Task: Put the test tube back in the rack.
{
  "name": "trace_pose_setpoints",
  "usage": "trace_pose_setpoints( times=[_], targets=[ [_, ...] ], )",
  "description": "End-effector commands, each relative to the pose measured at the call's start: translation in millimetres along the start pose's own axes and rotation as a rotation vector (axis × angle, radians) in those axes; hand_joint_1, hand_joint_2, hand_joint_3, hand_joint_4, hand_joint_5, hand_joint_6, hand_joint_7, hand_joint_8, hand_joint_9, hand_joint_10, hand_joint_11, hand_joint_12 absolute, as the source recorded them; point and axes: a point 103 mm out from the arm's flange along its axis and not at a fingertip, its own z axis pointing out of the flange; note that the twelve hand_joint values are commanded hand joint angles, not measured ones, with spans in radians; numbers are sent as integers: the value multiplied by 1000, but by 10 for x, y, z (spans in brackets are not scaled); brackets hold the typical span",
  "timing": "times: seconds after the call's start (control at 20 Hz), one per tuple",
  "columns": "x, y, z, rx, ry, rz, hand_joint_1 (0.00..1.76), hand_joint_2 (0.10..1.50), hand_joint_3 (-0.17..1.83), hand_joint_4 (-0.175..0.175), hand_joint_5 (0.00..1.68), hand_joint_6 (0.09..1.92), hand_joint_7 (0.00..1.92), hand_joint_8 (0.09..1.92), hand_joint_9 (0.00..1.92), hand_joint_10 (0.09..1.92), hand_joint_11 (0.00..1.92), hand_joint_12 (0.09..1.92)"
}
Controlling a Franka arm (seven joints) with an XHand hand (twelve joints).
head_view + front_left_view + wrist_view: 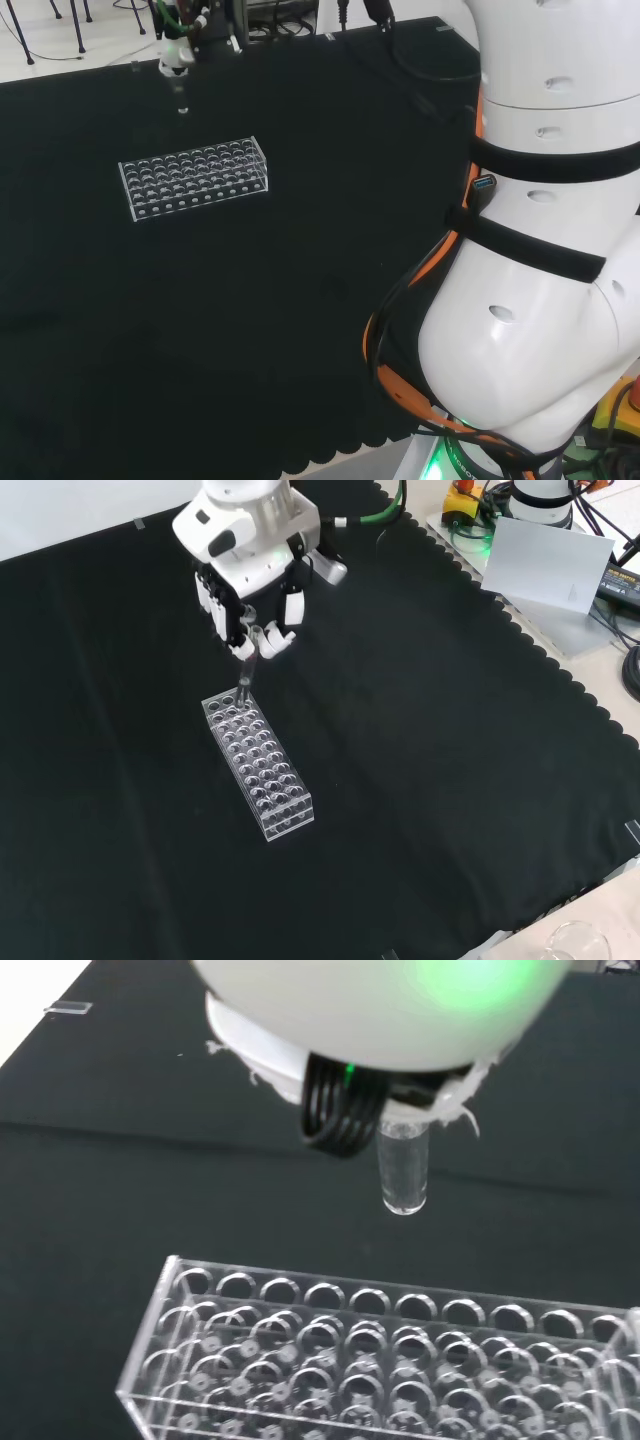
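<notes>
Test tube (403, 1175): clear glass, hard to see; its upper part is hidden inside the fingers.
Rack (258, 764): clear plastic, lying on the counter (450, 730), holes facing up.
Robot hand (250, 575): above the rack's far end in front view, fingers curled, pinching the test tube.
Tube axis: upright, rounded end pointing down, hanging over the rack and not touching it.

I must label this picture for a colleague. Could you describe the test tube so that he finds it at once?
On the black cloth stands one clear rack full of round holes. Just above its end nearest the arm hangs the black and white hand. The test tube is the thin clear glass rod pinched in its fingers, pointing downward.
</notes>
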Motion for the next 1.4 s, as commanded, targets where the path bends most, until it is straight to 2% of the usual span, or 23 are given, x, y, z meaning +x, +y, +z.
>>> trace_pose_setpoints(
  times=[0.05, 0.35, 0.55, 1.4],
  targets=[
    [190, 18, 139, 35, 42, -28, 1344, 446, 925, -175, 1419, 493, 1484, 473, 1595, 797, 1362, 1018],
    [246, 57, 251, 80, 120, -16, 1344, 446, 926, -175, 1419, 493, 1484, 473, 1595, 797, 1361, 1019],
    [274, 107, 287, 89, 138, -17, 1344, 446, 926, -175, 1419, 493, 1484, 474, 1595, 798, 1361, 1020],
    [389, 275, 557, 128, 128, -38, 1344, 446, 927, -175, 1418, 495, 1483, 476, 1596, 800, 1359, 1024]
  ],
)
